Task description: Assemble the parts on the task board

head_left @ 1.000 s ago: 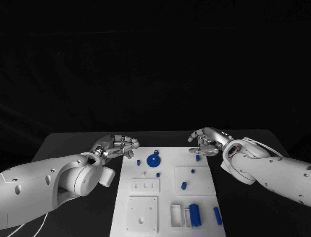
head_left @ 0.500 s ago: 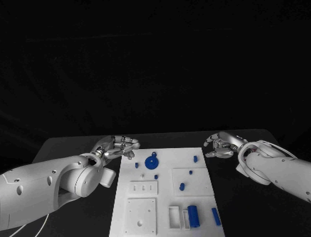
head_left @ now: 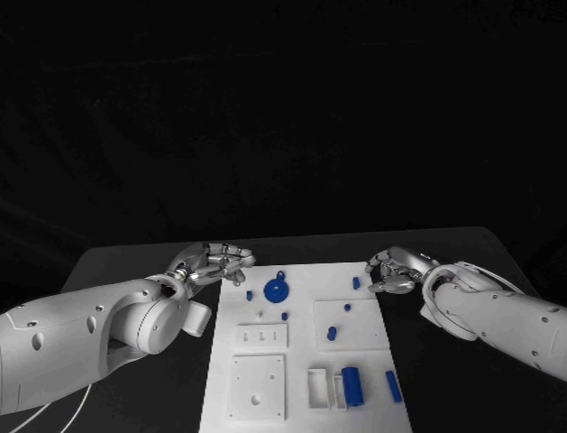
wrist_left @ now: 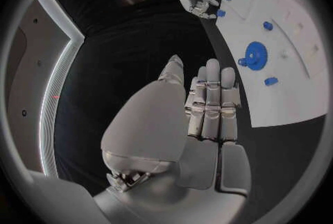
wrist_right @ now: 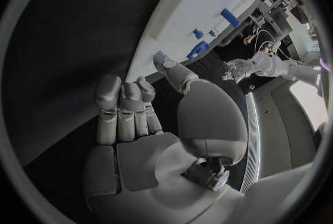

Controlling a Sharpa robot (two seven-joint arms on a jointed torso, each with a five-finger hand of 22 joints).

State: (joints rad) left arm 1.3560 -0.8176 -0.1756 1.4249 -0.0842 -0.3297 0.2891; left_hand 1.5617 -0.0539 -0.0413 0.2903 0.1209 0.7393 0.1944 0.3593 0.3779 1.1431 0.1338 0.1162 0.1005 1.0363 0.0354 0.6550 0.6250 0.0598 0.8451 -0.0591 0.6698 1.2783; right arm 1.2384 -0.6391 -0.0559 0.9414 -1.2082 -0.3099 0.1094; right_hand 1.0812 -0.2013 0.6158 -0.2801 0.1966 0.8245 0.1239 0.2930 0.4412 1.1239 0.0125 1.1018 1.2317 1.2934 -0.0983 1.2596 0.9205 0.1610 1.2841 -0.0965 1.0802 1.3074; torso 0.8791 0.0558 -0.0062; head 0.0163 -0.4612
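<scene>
The white task board (head_left: 361,347) lies in the middle of the table. On it are a blue gear (head_left: 276,290), several small blue pegs such as one near the far right corner (head_left: 357,282), and a blue cylinder (head_left: 352,383) beside a blue bar (head_left: 394,385) at the near right. My left hand (head_left: 212,262) hovers off the board's far left corner, fingers side by side and empty (wrist_left: 208,101). My right hand (head_left: 397,269) sits just off the board's right edge; its thumb (wrist_right: 175,73) reaches toward the edge near a small peg (wrist_right: 160,54), and it holds nothing.
White raised blocks stand on the board's near half, a square one (head_left: 259,386) at the left and a narrow one (head_left: 320,390) next to the cylinder. Dark table (head_left: 478,262) shows on both sides of the board.
My right hand has drawn back from over the board's far right corner to just outside its right edge. The left hand has hardly moved. The parts lie as before.
</scene>
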